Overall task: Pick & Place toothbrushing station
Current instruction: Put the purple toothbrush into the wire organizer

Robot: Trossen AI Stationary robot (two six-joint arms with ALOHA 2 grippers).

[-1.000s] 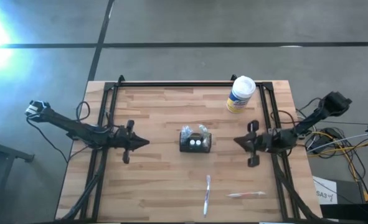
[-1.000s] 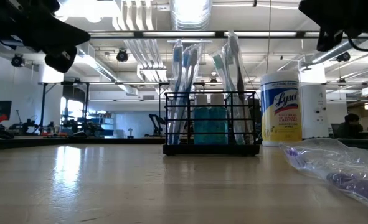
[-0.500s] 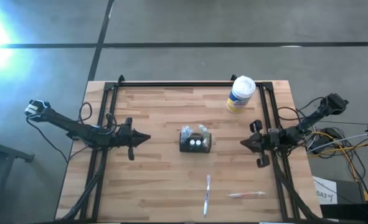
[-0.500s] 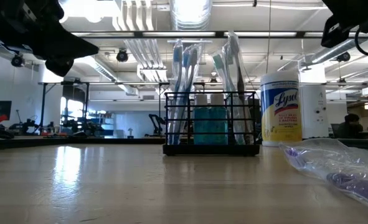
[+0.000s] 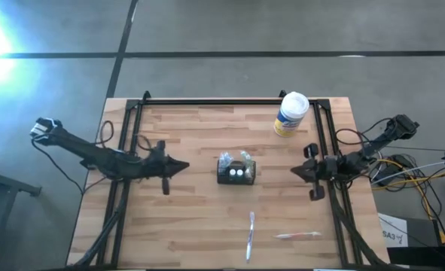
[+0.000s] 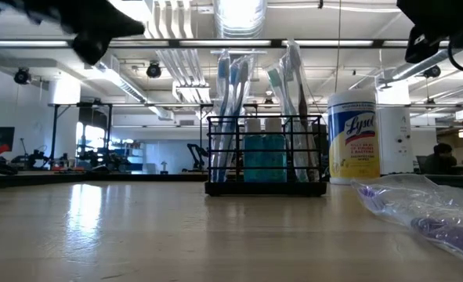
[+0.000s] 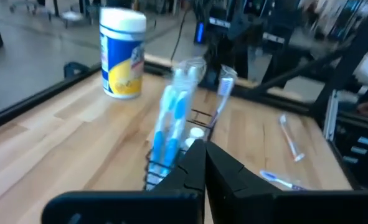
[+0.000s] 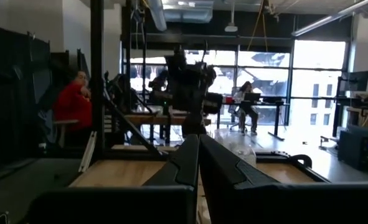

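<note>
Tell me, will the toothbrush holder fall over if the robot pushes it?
Maybe. The holder is a thin black wire box, so probably light. Tall brushes stick out well above it, so a high push could tip it. A low push would more likely slide it on the smooth table.

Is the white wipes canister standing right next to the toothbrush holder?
No, the canister stands near the table's far right corner, well apart from the holder at mid-table.

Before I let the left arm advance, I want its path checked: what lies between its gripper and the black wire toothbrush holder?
Only bare wooden table shows in the high view between the left gripper and the black wire toothbrush holder.
</note>
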